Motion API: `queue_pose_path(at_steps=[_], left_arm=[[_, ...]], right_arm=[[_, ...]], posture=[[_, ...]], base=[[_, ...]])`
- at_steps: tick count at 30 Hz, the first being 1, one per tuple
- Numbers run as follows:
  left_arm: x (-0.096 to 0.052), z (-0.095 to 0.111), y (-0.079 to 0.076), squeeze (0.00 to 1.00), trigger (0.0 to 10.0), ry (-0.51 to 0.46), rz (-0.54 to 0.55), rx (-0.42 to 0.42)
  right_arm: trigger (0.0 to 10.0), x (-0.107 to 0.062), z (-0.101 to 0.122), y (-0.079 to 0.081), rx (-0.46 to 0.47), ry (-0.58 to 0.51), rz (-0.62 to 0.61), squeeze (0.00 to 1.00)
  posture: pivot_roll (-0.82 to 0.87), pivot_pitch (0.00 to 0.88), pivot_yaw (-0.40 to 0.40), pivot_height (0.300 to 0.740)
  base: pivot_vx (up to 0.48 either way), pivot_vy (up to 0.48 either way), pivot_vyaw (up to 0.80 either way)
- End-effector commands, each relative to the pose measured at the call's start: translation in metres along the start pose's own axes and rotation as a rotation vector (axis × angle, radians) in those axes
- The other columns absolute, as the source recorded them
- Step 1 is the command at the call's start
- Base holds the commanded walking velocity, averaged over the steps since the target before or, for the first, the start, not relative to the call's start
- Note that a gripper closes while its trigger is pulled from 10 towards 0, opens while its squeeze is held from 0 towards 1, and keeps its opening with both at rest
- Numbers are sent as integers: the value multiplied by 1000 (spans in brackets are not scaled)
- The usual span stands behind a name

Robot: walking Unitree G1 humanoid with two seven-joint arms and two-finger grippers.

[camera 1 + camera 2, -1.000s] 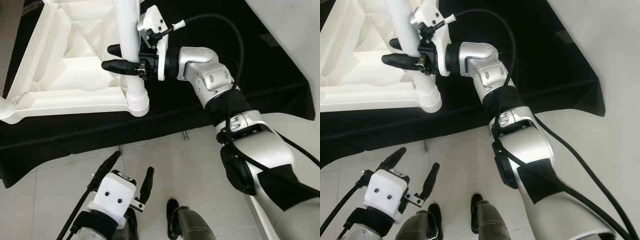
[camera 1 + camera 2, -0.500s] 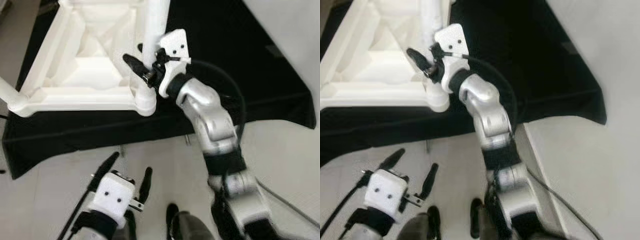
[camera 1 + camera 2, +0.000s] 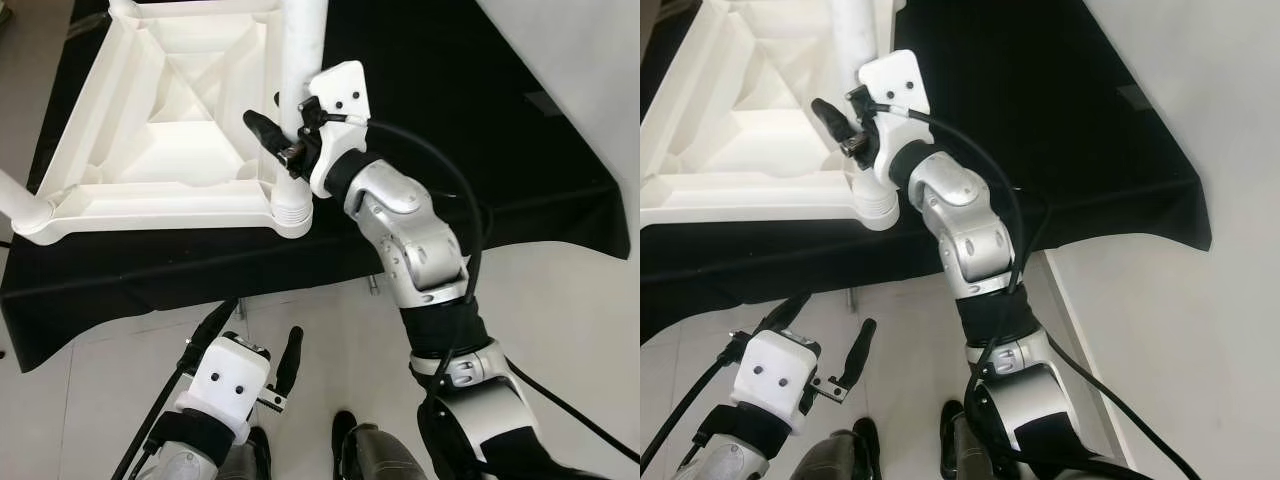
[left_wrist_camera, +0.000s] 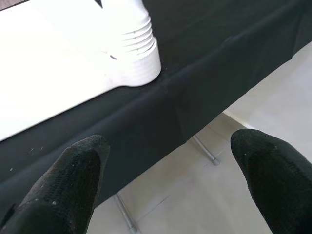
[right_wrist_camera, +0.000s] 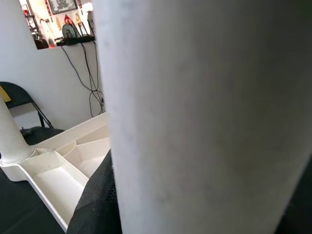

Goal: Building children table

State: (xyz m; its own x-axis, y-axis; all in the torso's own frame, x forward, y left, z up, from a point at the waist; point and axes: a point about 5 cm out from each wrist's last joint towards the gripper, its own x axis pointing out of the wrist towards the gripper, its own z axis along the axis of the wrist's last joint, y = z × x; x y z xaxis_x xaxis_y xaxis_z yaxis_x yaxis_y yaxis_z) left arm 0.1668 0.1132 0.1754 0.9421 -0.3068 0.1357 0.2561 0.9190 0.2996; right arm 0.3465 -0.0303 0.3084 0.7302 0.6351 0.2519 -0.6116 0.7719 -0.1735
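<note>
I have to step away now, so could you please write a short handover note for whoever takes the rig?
Right gripper: shut on the white leg, low down, just above the corner socket.
Left gripper: open, idle, at about table-top height in front of the black-covered table.
Tabletop: upside down on the black cover, ribs up. Another leg stands in the near left corner.
Done: two legs standing in their sockets.
Left: whether this leg is fully seated cannot be told; check it, then see to the far corners.
</note>
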Motion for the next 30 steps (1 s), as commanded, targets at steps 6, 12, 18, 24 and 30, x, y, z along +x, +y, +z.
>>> queue_pose_path(at_steps=[6, 12, 18, 24, 30], left_arm=[[5, -5, 13, 0, 10000, 14, 71, -27], [20, 7, 38, 0, 10000, -51, 143, -42], [31, 24, 56, 0, 10000, -137, 170, -70], [45, 57, 73, 0, 10000, -281, 68, -150], [51, 78, 79, 0, 10000, -364, -37, -203]], right_arm=[[10000, -9, -25, -7, 157, 80, 49, 0], [10000, -25, -1, -23, 200, -44, 310, 0], [10000, -32, 3, -45, 131, -58, 297, 0], [10000, -41, 28, -77, 312, -242, 205, 0], [10000, -54, 39, -82, 364, -320, 300, 0]], posture=[[12, 295, -32, 740], [4, 265, -25, 740], [-1, 230, -18, 740], [-6, 199, -5, 740], [-17, 174, 7, 740]], base=[[0, 0, 0], [0, 0, 0], [0, 0, 0], [0, 0, 0], [0, 0, 0]])
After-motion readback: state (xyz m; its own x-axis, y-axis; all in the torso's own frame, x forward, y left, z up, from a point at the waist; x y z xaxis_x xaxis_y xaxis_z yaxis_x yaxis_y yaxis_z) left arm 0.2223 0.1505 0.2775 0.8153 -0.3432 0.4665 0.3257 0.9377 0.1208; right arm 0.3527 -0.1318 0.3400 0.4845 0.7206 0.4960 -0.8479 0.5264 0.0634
